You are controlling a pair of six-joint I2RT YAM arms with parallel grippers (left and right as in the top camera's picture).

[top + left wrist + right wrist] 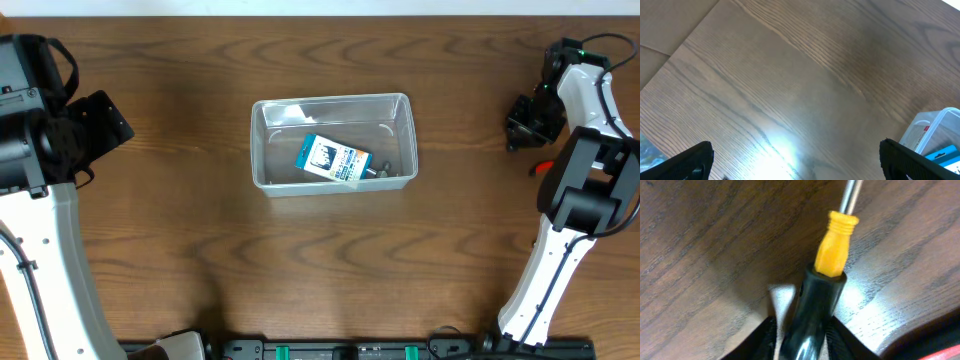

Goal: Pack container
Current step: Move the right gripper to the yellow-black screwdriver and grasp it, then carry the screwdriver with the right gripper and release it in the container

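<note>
Dark wood-grain tabletop [200, 260] fills all three views. At far left the left gripper [95, 125] hangs over bare wood, well apart from everything. In its wrist view the two black fingers [690, 162] sit wide apart with nothing between them, so it is fully open and empty. It looks parked out of the way, probably so the other arm can work.

In the middle sits the clear, see-through plastic rectangular container with rounded corners and a rim [330, 99], upright and mouth up. One corner of it shows at the right edge of the left wrist view [935, 127]. Inside it a small blue-and-white printed box [333, 160] lies flat and skewed. A small grey metal piece [381, 170] lies just beside the box on the right, too small to identify. So packing looks partly done.

At far right the right gripper [522, 122] is low over the table, well apart from the container. The wrist view shows a screwdriver with a black-and-yellow handle and a bare metal shaft [832, 250], shaft pointing away from the camera. Its black handle end sits between the fingers, which are closed in on both sides. This looks like a grasp by the handle, likely for carrying it left to the container. A small red-orange item [540, 168] lies near the right arm, too small to tell what it is.
</note>
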